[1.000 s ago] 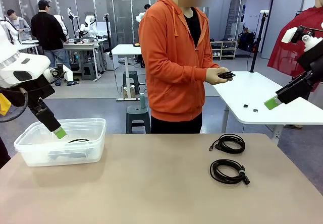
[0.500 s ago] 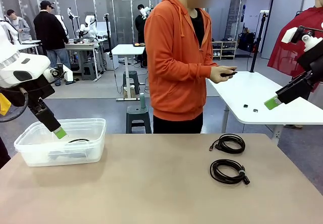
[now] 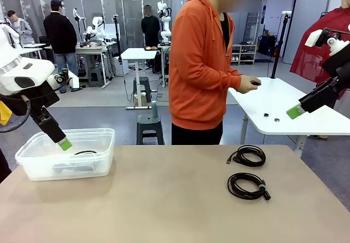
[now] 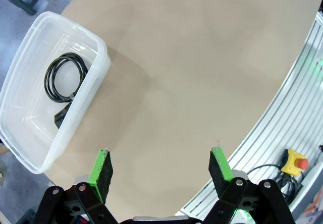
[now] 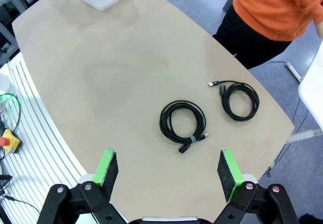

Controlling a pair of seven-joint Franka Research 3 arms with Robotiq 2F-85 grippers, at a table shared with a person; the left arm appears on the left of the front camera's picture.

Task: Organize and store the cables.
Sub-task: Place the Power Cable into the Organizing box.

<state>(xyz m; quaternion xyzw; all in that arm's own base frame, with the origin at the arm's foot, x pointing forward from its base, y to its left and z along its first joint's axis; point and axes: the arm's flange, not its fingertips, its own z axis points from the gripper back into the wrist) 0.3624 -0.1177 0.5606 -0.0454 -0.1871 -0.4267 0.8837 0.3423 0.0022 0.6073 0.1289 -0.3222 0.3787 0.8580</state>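
Two coiled black cables lie on the tan table's right side: the near one (image 3: 247, 186) (image 5: 183, 122) and the far one (image 3: 248, 155) (image 5: 241, 100) with a plug end sticking out. A third coiled cable (image 4: 66, 76) rests inside the clear plastic bin (image 3: 33, 158) (image 4: 20, 100) at the table's left. My left gripper (image 3: 64, 143) (image 4: 160, 169) hangs open over the bin's edge, holding nothing. High off the table's right side, my right gripper (image 3: 295, 111) (image 5: 169, 169) is open and holds nothing. The person in an orange hoodie (image 3: 199, 68) stands at the far side, facing a white table, something small and dark in the hand (image 3: 250, 83).
A white side table (image 3: 284, 109) stands behind the right end of my table. The tan tabletop (image 3: 164, 199) between bin and cables is bare. Metal rails and a yellow box with a red button (image 4: 294, 162) lie past the near table edge.
The person has stepped and turned to the right toward the white table. Neither arm, the bin nor the cables have moved.
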